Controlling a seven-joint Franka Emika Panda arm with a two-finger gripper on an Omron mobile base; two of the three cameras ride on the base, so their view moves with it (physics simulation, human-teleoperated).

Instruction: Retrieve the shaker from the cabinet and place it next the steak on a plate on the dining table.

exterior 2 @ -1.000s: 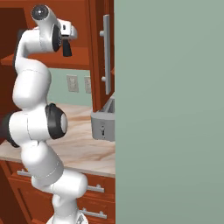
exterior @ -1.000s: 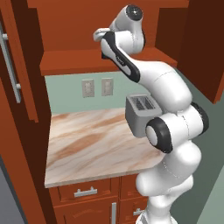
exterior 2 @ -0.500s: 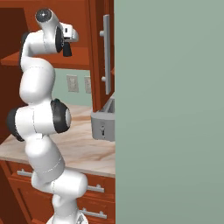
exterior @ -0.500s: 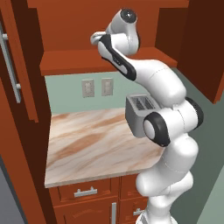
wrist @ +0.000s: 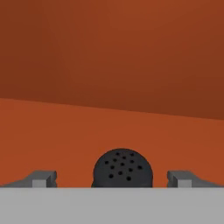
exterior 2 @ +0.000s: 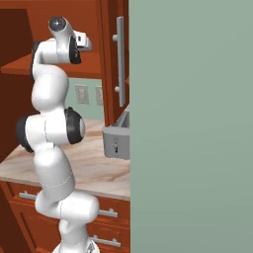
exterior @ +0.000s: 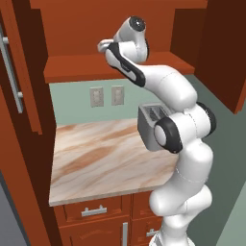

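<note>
The gripper [wrist: 112, 179] stands wide open and holds nothing — the shaker [wrist: 123, 169] sits on the cabinet [exterior: 110, 67] shelf between its spread fingertips [wrist: 41, 178], touching neither. Below, a toaster [exterior: 153, 126] rests on the marbled counter [exterior: 103, 158] — the cabinet's open door [exterior 2: 117, 54] stands just beside the arm.

Pale green wall [exterior: 77, 98] carries two beige outlets [exterior: 106, 96] above a marbled beige counter [exterior: 96, 158]. Reddish-brown drawers [exterior: 93, 211] with grey handles run under its front edge. A grey toaster [exterior 2: 117, 141] stands at its right edge.
</note>
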